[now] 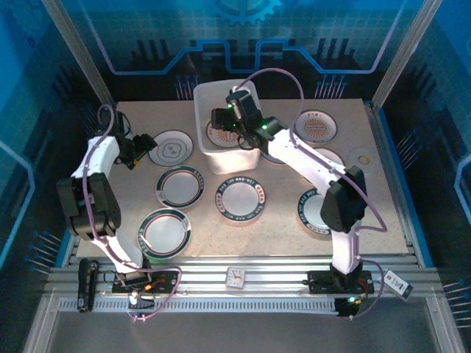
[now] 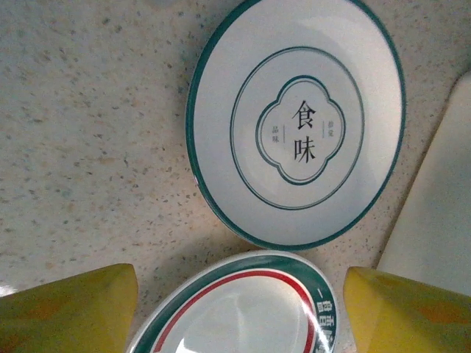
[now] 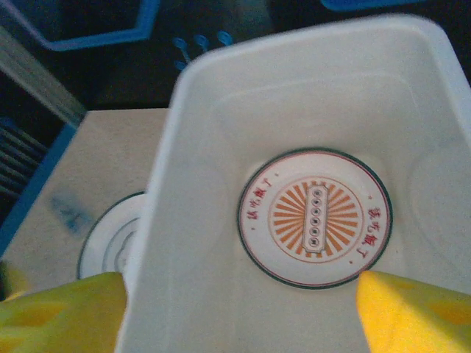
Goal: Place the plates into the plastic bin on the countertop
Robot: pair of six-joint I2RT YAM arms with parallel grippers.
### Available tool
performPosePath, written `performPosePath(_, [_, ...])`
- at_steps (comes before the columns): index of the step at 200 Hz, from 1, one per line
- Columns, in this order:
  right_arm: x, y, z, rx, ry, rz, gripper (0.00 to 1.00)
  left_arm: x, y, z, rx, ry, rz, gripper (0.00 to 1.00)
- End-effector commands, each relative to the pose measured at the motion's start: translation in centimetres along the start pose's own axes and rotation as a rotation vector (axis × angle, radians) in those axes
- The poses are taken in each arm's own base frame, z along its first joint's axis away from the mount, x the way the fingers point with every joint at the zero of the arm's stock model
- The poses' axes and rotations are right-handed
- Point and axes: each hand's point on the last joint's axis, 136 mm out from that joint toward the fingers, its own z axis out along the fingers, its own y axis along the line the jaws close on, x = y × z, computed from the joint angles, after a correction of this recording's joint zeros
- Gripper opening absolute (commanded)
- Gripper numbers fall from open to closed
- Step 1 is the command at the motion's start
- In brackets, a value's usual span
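You have the translucent milky-white rectangular plastic bin [image 1: 221, 163] at the back middle of the flat beige speckled countertop [image 1: 280, 228], with one round white plate with an orange sunburst centre [image 3: 314, 218] lying flat inside it. Just left of the bin lies the white plate with a grey motif [image 1: 171, 148]; right of the bin, near it, a second sunburst plate [image 1: 316, 126]. In front of the bin a dark-rimmed lettered plate [image 1: 179, 186] sits left of a second dark-rimmed plate [image 1: 241, 198], apart. A third dark-rimmed plate [image 1: 165, 232] lies nearest you at left, a fourth dark-rimmed plate [image 1: 315, 212] front right.
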Motion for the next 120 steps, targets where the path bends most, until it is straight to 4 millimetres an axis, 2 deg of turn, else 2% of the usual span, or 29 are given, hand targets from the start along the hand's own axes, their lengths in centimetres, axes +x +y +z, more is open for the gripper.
performPosePath(1, [-1.5,1.5,-3.4,-0.102,-0.042,-0.118,0.75,-0.1,-0.3,1.8,0.039,0.022,-0.059,0.74])
performPosePath(24, [-0.9,0.2,-4.4,-0.11,-0.034,-0.11,0.67,-0.1,0.2,3.5,0.036,0.038,-0.098,0.74])
performPosePath(51, [-1.4,-1.6,-4.9,-0.105,-0.045,-0.091,0.55,-0.3,0.4,5.3,0.038,0.055,-0.123,0.73])
performPosePath(78, [-1.9,-2.4,-4.5,-0.105,-0.032,-0.107,0.46,-0.3,1.2,6.7,0.007,0.072,-0.141,0.72])
performPosePath(107, [-1.9,-2.9,-3.4,-0.098,-0.02,-0.115,0.45,-0.5,1.4,7.8,0.007,0.073,-0.137,0.71])
performPosePath(120, [-1.7,-3.1,-2.9,-0.097,-0.011,-0.106,0.42,-0.7,1.4,8.4,0.012,0.077,-0.138,0.7])
